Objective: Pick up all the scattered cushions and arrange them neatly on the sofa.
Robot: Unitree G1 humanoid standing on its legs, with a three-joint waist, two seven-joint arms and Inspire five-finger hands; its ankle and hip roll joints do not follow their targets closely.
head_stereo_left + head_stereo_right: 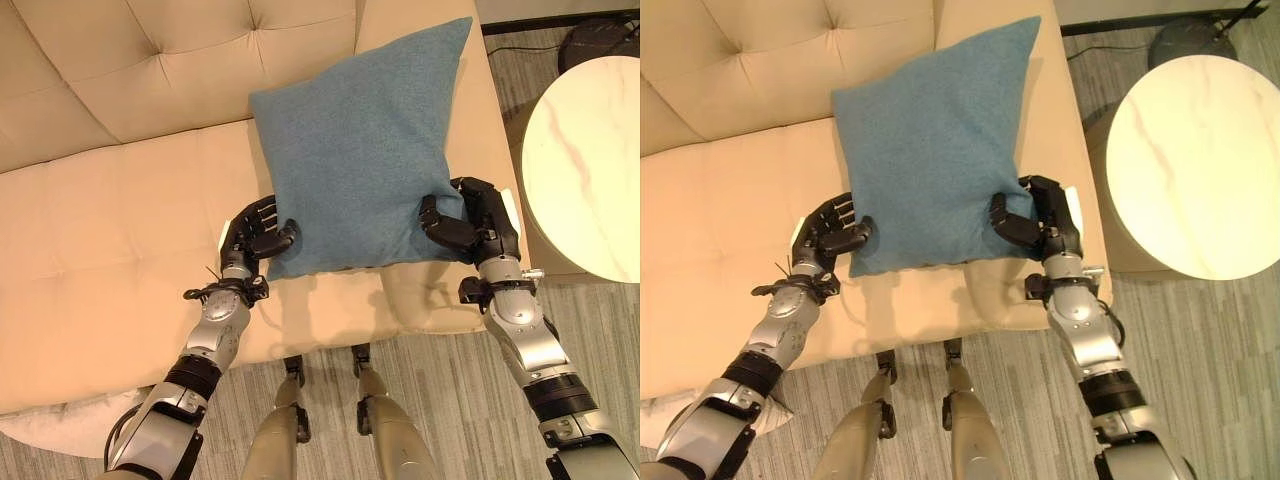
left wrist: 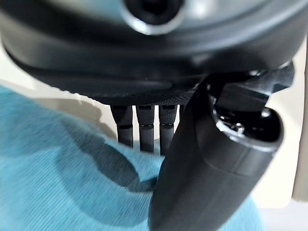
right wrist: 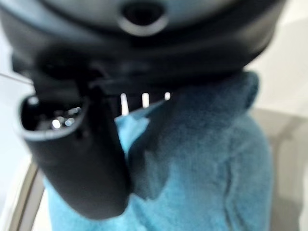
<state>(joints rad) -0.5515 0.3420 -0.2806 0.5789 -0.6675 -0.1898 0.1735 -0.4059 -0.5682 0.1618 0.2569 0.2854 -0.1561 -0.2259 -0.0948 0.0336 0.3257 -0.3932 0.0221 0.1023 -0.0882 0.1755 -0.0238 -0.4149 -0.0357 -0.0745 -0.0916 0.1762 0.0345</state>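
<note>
Left eye view has the left hand [image 1: 256,232] closing on one near corner of the blue cushion and the right hand [image 1: 468,224] pinching the other, so it could flop off the sofa [image 1: 110,240] if the right thumb slips.

One blue cushion [image 1: 360,150], one cream cushion, one sofa [image 1: 110,230], one round table [image 1: 585,160].

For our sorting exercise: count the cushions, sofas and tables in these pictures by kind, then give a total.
Blue cushion: 1
Cream cushion: 1
Beige sofa: 1
Round white table: 1
Total: 4
</note>
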